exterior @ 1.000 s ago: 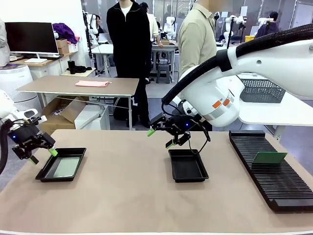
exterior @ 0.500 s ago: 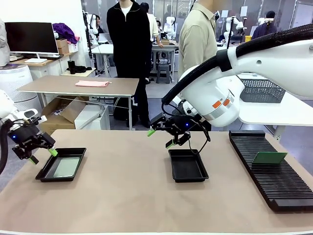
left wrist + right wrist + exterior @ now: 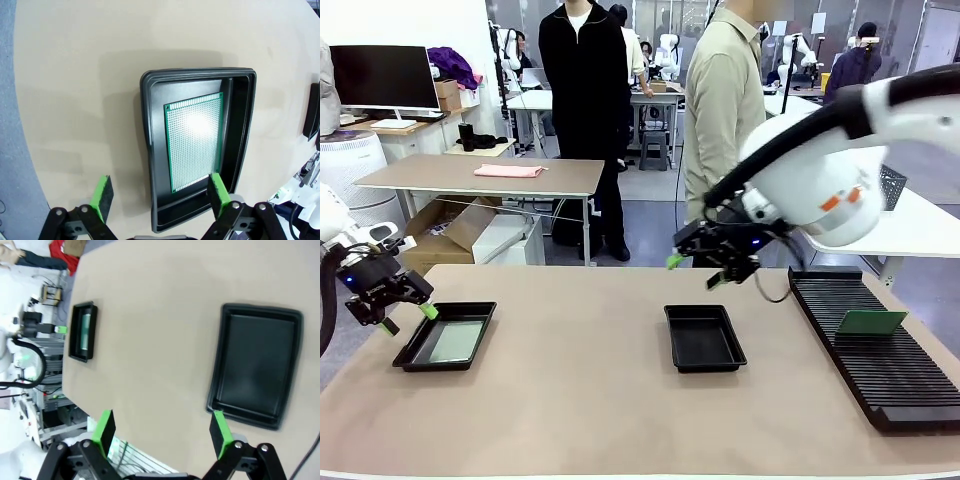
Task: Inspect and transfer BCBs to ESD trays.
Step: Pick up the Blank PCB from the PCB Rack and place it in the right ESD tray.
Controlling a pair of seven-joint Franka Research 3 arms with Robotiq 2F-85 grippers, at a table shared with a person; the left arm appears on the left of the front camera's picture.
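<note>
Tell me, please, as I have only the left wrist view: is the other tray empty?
Observer: Yes, the middle tray holds no board.
Operator: Thank you. Is there another board anywhere?
Observer: One board stands in the rack on the robot's right.
Operator: And how is the right gripper?
Observer: The right gripper hangs open in the air near the middle tray, holding nothing.
</note>
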